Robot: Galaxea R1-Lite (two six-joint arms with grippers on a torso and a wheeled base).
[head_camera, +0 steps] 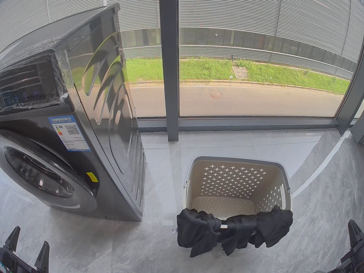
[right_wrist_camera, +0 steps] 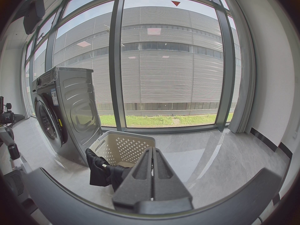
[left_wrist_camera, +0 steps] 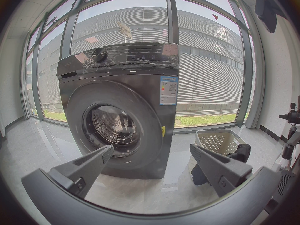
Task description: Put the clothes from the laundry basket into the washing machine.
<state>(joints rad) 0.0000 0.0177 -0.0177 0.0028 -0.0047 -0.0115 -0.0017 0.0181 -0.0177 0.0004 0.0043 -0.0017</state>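
Note:
A dark grey washing machine (head_camera: 76, 133) stands at the left, its round glass door (head_camera: 40, 173) flush against its front. To its right a beige laundry basket (head_camera: 237, 171) sits on the floor, with a black garment (head_camera: 233, 230) draped over its near rim. My left gripper (head_camera: 27, 243) is low at the near left, open and empty, facing the machine door (left_wrist_camera: 112, 130). My right gripper (right_wrist_camera: 152, 152) is low at the near right, shut with nothing in it. It is well off to the right of the basket (right_wrist_camera: 125, 144) and the black garment (right_wrist_camera: 100, 171).
A glass window wall with a dark vertical post (head_camera: 168, 57) runs behind the machine and basket. Pale marble floor (head_camera: 227, 141) lies open around the basket and in front of the machine.

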